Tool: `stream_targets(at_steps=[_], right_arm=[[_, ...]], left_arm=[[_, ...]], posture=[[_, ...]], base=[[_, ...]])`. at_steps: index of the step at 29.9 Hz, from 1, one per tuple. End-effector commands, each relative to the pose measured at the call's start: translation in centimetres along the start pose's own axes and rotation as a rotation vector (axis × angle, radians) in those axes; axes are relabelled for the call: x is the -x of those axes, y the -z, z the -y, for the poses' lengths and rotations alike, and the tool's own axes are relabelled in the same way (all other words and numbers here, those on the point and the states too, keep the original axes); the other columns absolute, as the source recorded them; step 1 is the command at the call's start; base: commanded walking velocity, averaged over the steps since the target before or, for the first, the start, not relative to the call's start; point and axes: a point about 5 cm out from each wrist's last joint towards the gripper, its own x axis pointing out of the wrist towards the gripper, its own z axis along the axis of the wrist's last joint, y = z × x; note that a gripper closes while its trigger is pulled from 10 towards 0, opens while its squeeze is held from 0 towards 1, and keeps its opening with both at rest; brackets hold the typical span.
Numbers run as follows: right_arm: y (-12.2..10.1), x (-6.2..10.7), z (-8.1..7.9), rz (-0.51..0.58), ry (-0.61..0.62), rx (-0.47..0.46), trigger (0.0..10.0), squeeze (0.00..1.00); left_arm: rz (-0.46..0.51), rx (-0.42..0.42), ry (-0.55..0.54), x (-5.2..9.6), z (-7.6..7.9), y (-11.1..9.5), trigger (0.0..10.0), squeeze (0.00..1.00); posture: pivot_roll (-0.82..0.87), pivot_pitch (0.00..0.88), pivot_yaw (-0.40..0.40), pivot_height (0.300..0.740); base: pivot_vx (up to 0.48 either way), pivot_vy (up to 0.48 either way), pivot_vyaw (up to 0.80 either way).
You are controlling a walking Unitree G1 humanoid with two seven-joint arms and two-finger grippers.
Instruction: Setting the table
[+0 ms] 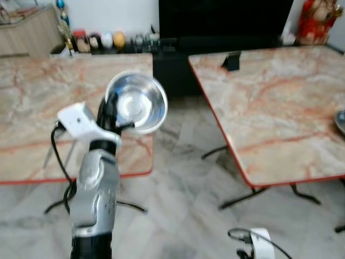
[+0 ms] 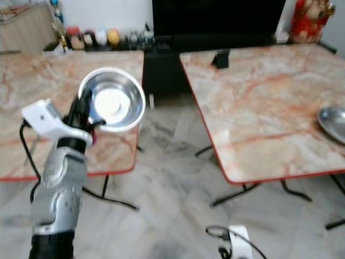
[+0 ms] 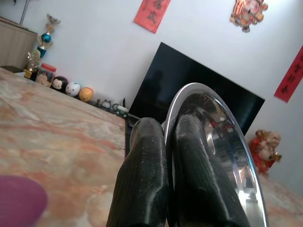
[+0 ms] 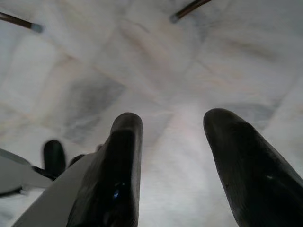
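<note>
A shiny steel bowl (image 1: 137, 101) is held up in the air, tilted so its hollow faces me, with my left gripper (image 1: 110, 110) shut on its rim. In the left wrist view the two black fingers (image 3: 147, 184) pinch the bowl's rim (image 3: 227, 142). The bowl hangs over the right edge of the left marble table (image 1: 32, 108). A second steel dish (image 2: 334, 121) lies on the right marble table (image 2: 259, 97). My right gripper (image 4: 173, 165) hangs low over the floor, open, nothing between its fingers.
A gap of grey marble floor (image 1: 183, 178) runs between the two tables. A small black object (image 1: 232, 60) stands on the right table's far side. A dark TV and cabinet (image 1: 221, 27), jars and figurines (image 1: 97, 40) line the back wall. A purple thing (image 3: 19, 201) lies on the left table.
</note>
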Motion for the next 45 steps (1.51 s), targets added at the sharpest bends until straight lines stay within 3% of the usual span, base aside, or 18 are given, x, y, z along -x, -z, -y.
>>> stream_targets(at_steps=[1, 9, 45], right_arm=[[-0.34, -0.12, -0.37, 0.011, -0.008, 0.002, 10.0, 0.00], [-0.39, -0.11, -0.30, 0.013, -0.004, -0.001, 10.0, 0.00], [-0.38, -0.12, -0.39, 0.019, -0.004, -0.017, 10.0, 0.00]], left_arm=[[0.026, -0.012, -0.022, 0.02, -0.57, -0.67, 10.0, 0.00], [0.022, -0.011, -0.024, 0.14, -0.49, -0.54, 10.0, 0.00], [-0.008, -0.023, -0.006, 0.46, -0.46, 0.17, 10.0, 0.00]], posture=[[0.00, 0.000, -0.017, 0.707], [0.00, 0.000, -0.020, 0.707], [-0.01, 0.000, -0.012, 0.707]], base=[[0.000, -0.356, 0.00], [0.000, -0.353, 0.51], [0.000, -0.354, 0.00]])
